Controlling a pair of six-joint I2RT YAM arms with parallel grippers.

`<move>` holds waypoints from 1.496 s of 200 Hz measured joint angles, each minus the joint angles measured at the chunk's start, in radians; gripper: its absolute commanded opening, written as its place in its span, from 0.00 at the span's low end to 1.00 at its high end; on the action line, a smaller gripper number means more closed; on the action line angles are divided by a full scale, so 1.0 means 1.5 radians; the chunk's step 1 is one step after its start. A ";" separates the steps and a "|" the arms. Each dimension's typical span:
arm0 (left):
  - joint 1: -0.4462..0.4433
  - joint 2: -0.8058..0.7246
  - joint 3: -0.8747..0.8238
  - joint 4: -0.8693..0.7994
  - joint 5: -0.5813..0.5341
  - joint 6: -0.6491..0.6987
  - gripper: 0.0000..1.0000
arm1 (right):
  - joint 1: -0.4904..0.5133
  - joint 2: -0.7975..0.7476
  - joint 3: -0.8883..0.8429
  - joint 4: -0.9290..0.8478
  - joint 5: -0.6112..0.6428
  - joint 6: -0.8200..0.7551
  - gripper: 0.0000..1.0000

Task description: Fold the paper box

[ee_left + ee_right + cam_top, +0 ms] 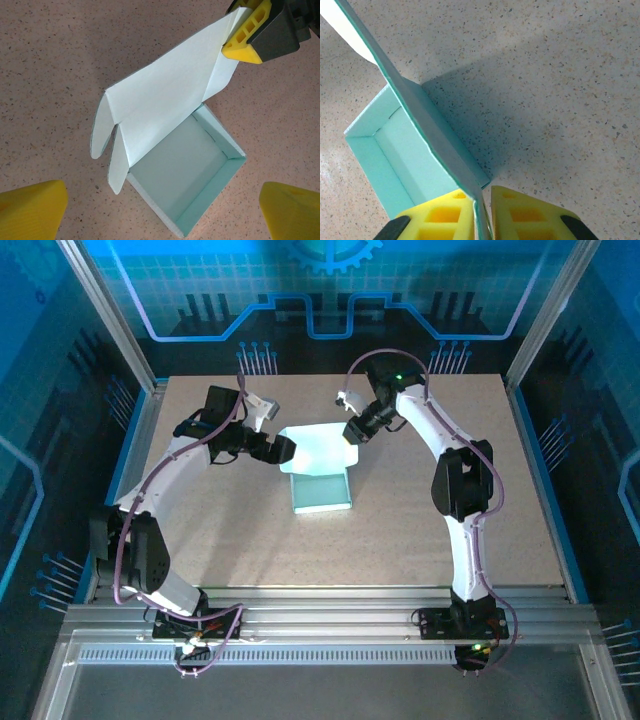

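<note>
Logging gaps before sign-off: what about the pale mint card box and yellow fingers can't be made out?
Top external: glare on the raised lid of the pale mint card box washes out its rounded flaps.
Right wrist: the lid is seen nearly edge-on, its upper end cut off by the top-left corner.
Left wrist: the yellow left fingers are cut by the bottom edge, the right fingers by the top-right corner.

Lab cell: aluminium frame (105, 305), blue panels (420, 280)

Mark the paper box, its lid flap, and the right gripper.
paper box (182, 171): left wrist view, inner floor of the open tray.
lid flap (162, 97): left wrist view, middle of the raised panel.
right gripper (481, 196): right wrist view, between the fingertips pinching the flap's edge.
</note>
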 measured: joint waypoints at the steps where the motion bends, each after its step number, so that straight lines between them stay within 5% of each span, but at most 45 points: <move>1: 0.000 0.000 0.000 0.000 0.000 0.000 0.99 | 0.000 0.000 0.000 0.000 0.000 0.000 0.15; 22: 0.000 0.000 0.000 0.000 0.000 0.000 0.99 | 0.000 0.000 0.000 -0.003 0.002 -0.002 0.00; 109: -0.007 0.006 0.005 -0.006 -0.006 0.008 0.96 | 0.016 -0.021 -0.031 0.027 0.035 -0.021 0.00; 205: -0.012 0.194 0.204 -0.175 -0.033 0.083 0.61 | 0.035 -0.043 -0.049 0.049 0.093 -0.025 0.00; 299: -0.014 0.216 0.210 -0.223 -0.038 0.072 0.33 | 0.035 -0.049 -0.054 0.050 0.106 -0.024 0.00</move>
